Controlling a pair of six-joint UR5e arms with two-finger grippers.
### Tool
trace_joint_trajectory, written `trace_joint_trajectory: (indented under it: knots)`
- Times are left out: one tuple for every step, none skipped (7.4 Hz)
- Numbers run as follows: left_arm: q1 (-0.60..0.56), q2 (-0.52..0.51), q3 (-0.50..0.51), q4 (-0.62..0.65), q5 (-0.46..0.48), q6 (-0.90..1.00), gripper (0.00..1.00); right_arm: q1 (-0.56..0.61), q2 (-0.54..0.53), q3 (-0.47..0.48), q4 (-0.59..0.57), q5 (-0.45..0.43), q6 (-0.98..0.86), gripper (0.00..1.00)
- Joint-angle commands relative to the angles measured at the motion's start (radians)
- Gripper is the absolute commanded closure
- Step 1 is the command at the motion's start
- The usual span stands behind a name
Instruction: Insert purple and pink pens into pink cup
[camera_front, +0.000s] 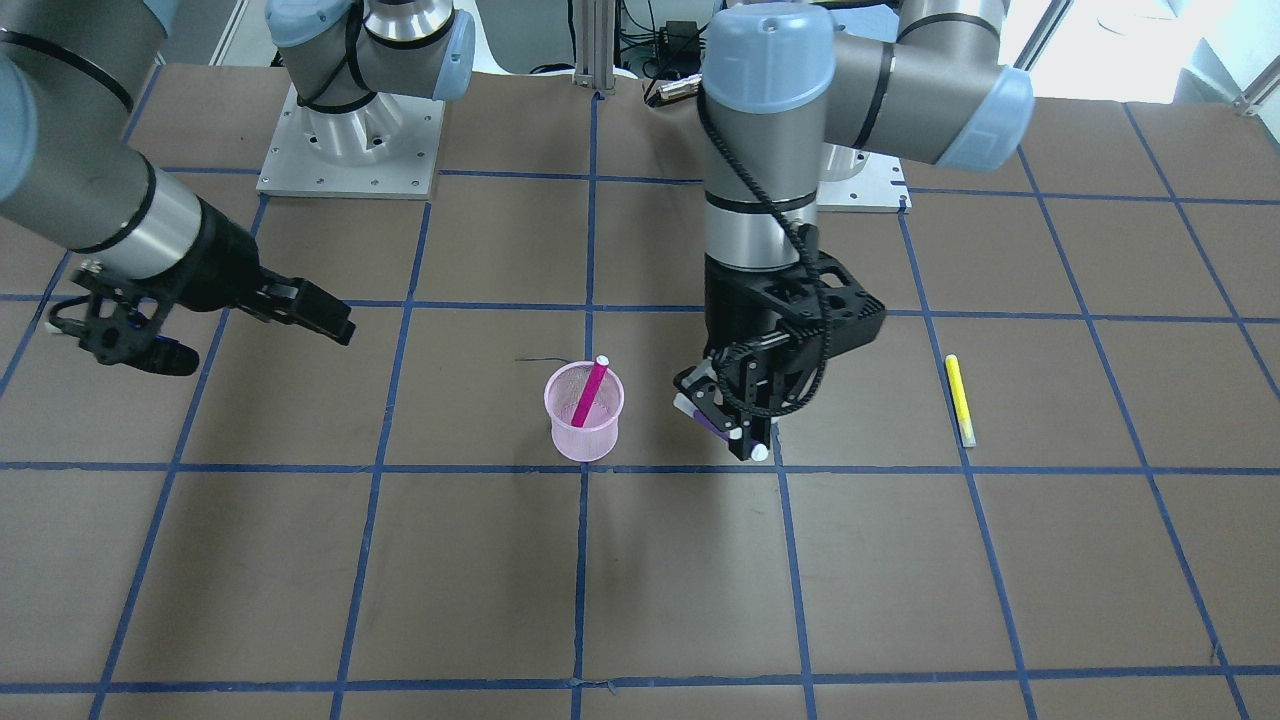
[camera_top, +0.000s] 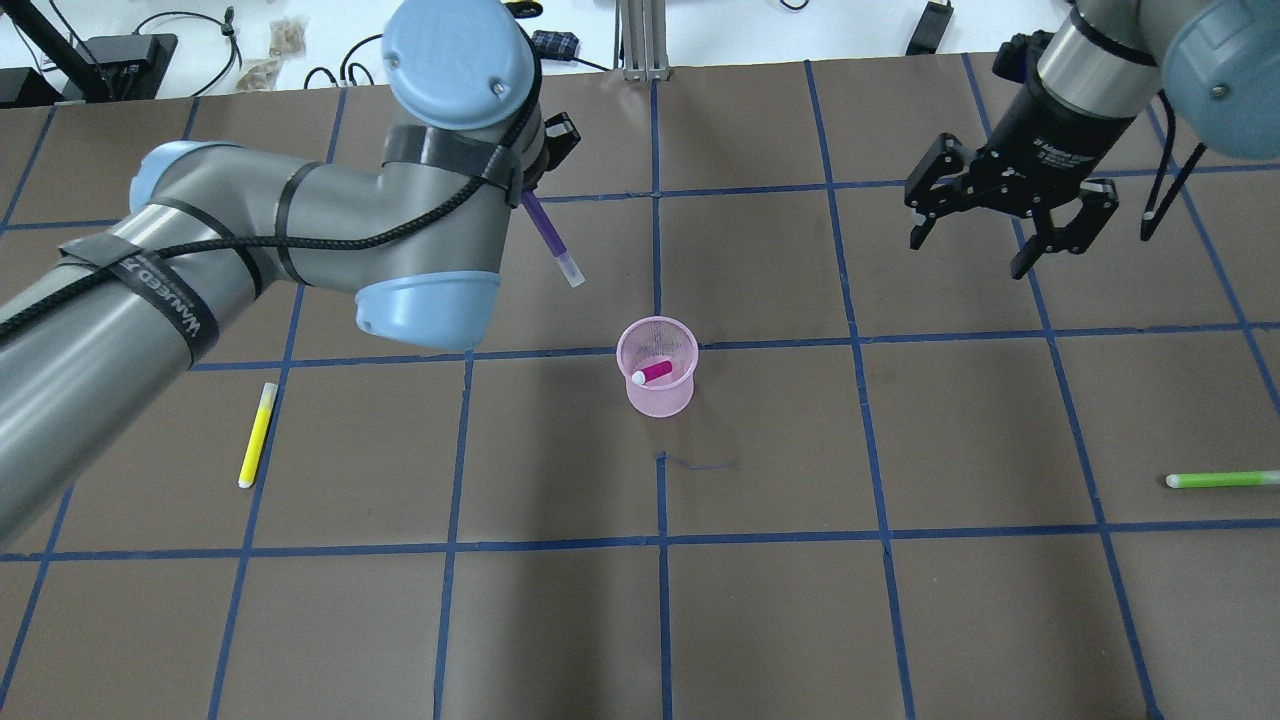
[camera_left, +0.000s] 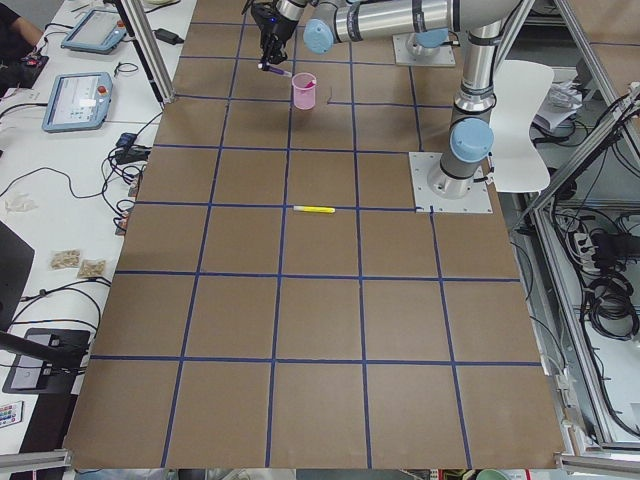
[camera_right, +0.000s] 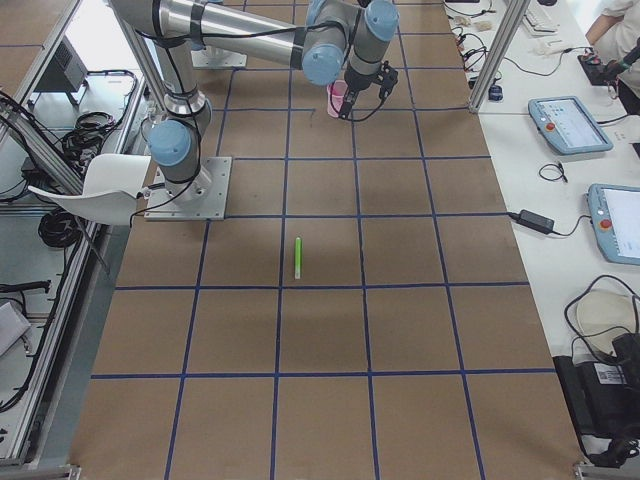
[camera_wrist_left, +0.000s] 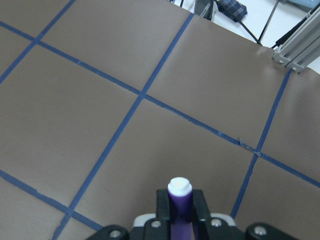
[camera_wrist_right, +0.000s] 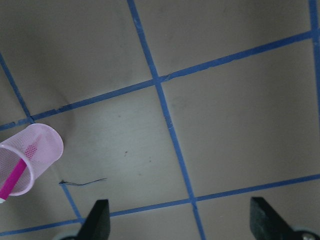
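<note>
Since the pink pen (camera_top: 655, 372) already leans inside the pink cup (camera_top: 660, 402), I judge the second insertion to be the step in hand. My left pincer (camera_wrist_left: 180, 204) is pinching the purple pen (camera_top: 549, 235), held tilted and clear of the bench (camera_top: 900, 620), at about ten o'clock from the cup in the overhead view, while my right pincer (camera_top: 968, 258) hangs spread and empty, well apart at about two o'clock. Next, I reckon, I must carry the purple pen over the cup's mouth, bring it nearer upright so its end clears the rim and the pink pen, then lower it and let go.
</note>
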Motion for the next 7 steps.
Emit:
trace_joint_trajectory:
  knots:
    - [-0.089,-0.033,-0.026,0.015,0.044,-0.096,1.00,-0.004,0.002,-0.101,0.027,-0.101,-0.136,0.00]
    - [-0.115,-0.049,-0.021,0.042,0.083,-0.141,1.00,0.017,-0.001,-0.112,0.063,-0.107,-0.138,0.00]
    - [-0.139,-0.058,-0.027,0.073,0.117,-0.144,1.00,0.095,-0.004,-0.111,0.055,-0.124,-0.119,0.00]
    - [-0.152,-0.072,-0.027,0.076,0.166,-0.160,1.00,0.150,0.006,-0.103,0.021,-0.209,-0.137,0.00]
    - [-0.159,-0.083,-0.027,0.088,0.168,-0.178,1.00,0.146,0.009,-0.091,-0.003,-0.207,-0.148,0.00]
    - [-0.162,-0.099,-0.030,0.105,0.167,-0.187,1.00,0.142,0.008,-0.086,-0.004,-0.202,-0.197,0.00]
    - [-0.170,-0.118,-0.030,0.107,0.164,-0.233,1.00,0.145,0.006,-0.086,-0.004,-0.202,-0.191,0.00]
